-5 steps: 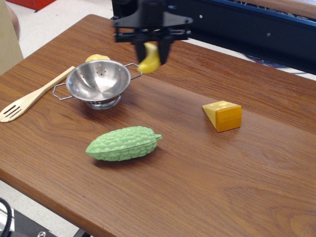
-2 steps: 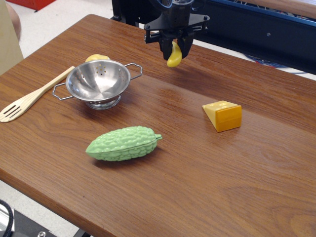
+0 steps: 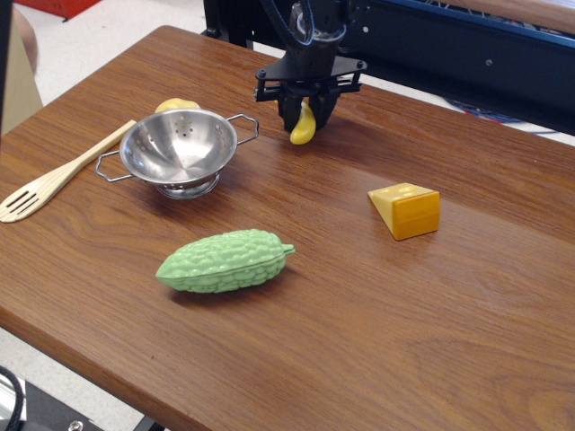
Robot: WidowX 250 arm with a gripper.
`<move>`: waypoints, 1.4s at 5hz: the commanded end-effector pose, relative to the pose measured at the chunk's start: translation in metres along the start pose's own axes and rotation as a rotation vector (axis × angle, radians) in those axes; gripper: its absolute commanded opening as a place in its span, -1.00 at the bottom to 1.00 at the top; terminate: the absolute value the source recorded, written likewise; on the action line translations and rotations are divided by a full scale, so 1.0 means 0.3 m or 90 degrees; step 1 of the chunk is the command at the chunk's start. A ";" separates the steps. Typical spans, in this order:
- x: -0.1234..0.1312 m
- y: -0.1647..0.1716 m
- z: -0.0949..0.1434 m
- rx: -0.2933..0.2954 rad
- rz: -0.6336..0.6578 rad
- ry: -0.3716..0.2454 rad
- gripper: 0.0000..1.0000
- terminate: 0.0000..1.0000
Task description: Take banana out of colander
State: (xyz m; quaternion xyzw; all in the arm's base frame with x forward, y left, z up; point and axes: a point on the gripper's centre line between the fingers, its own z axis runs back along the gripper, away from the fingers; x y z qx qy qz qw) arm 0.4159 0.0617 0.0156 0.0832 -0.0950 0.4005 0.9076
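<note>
The black end effector (image 3: 306, 115) is gripping the small curved bright-yellow plastic banana (image 3: 303, 125) between its fingers, holding it low over the brown wooden surface (image 3: 377, 305), to the right of the shiny perforated steel colander (image 3: 179, 148) and clear of its rim.

Going left to right with the colander as landmark: a pale wooden slotted spatula (image 3: 56, 180) is lying to its left, a pale yellow rounded lump (image 3: 176, 105) is peeking out just behind it, a bumpy green plastic gourd (image 3: 224, 260) is lying in front of it, and an orange-yellow cheese wedge (image 3: 406, 209) is sitting well to its right.

The colander is showing an empty bowl, so the removal itself looks done; what is remaining, I judge, is setting the banana down and letting go.

No brand, label or writing is readable anywhere.
</note>
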 end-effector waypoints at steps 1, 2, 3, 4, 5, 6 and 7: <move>0.089 -0.035 0.073 -0.024 0.002 -0.027 -1.00 -1.00; 0.106 -0.022 0.126 -0.032 0.011 -0.038 1.00 -1.00; 0.111 -0.001 0.199 -0.054 0.003 -0.039 1.00 -1.00; 0.118 0.024 0.273 -0.070 -0.012 -0.024 1.00 -1.00; 0.119 0.034 0.339 -0.117 -0.040 -0.041 1.00 -1.00; 0.119 0.034 0.339 -0.117 -0.040 -0.041 1.00 -1.00; 0.119 0.034 0.339 -0.117 -0.040 -0.041 1.00 1.00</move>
